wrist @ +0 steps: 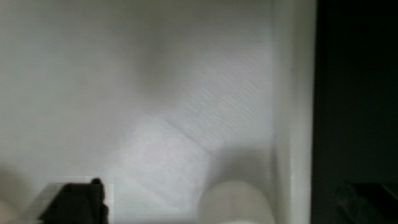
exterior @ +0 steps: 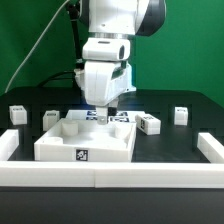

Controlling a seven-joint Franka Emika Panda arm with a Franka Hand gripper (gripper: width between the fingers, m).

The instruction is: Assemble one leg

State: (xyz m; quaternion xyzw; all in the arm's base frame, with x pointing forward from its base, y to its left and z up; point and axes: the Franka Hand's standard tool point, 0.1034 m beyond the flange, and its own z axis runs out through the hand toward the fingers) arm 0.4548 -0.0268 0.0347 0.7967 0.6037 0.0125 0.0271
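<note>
Several legs, small white blocks with marker tags, stand on the black table: two at the exterior view's left (exterior: 17, 113) (exterior: 50, 118) and two at its right (exterior: 150, 123) (exterior: 180, 114). My gripper (exterior: 103, 108) hangs low over the far part of the large white square tray-like part (exterior: 60, 148), and its tips are partly hidden behind the rim. In the wrist view my gripper (wrist: 219, 205) is open, with one dark finger (wrist: 75, 202) and a faint second one far apart. A blurred rounded white shape (wrist: 235, 198) lies between them; I cannot tell what it is.
A low white fence runs along the table's front (exterior: 110, 177) and up both sides (exterior: 8, 145) (exterior: 210, 150). Tagged white pieces (exterior: 125, 118) show just behind the tray, near the gripper. A green backdrop stands behind.
</note>
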